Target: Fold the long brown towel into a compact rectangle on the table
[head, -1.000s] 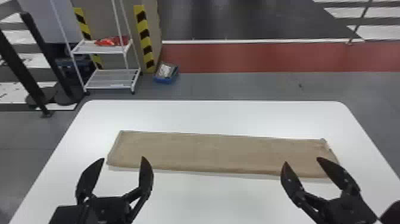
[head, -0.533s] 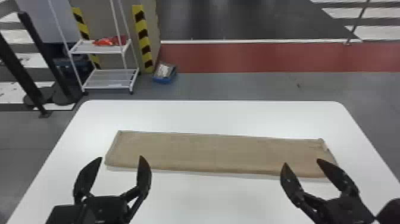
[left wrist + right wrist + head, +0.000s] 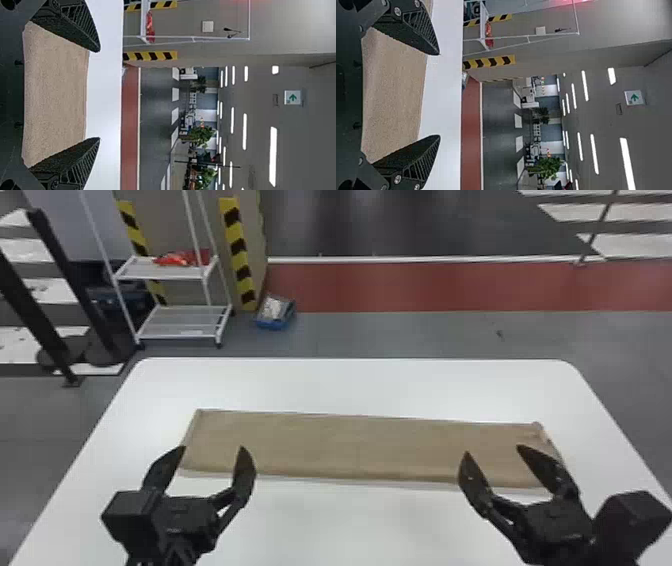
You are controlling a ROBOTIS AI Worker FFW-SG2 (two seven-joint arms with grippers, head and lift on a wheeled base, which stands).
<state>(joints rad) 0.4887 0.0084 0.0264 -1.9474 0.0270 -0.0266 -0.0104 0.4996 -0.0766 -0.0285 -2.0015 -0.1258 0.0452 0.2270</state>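
The brown towel (image 3: 360, 447) lies flat as a long strip across the white table (image 3: 380, 390), its long sides running left to right. Over its near left corner is my left gripper (image 3: 212, 455), fingers wide apart. My right gripper (image 3: 492, 455) stands open over the near edge toward the towel's right end. Between the open fingers of my left gripper (image 3: 99, 95), the towel (image 3: 57, 95) shows beyond. The towel (image 3: 393, 95) likewise appears between the spread fingers of my right gripper (image 3: 440, 95). Neither gripper holds anything.
Behind the table on the floor stand a white shelf rack (image 3: 180, 322) and a blue box (image 3: 275, 312). Black posts (image 3: 75, 285) rise at the far left. Bare tabletop lies in front of and behind the towel.
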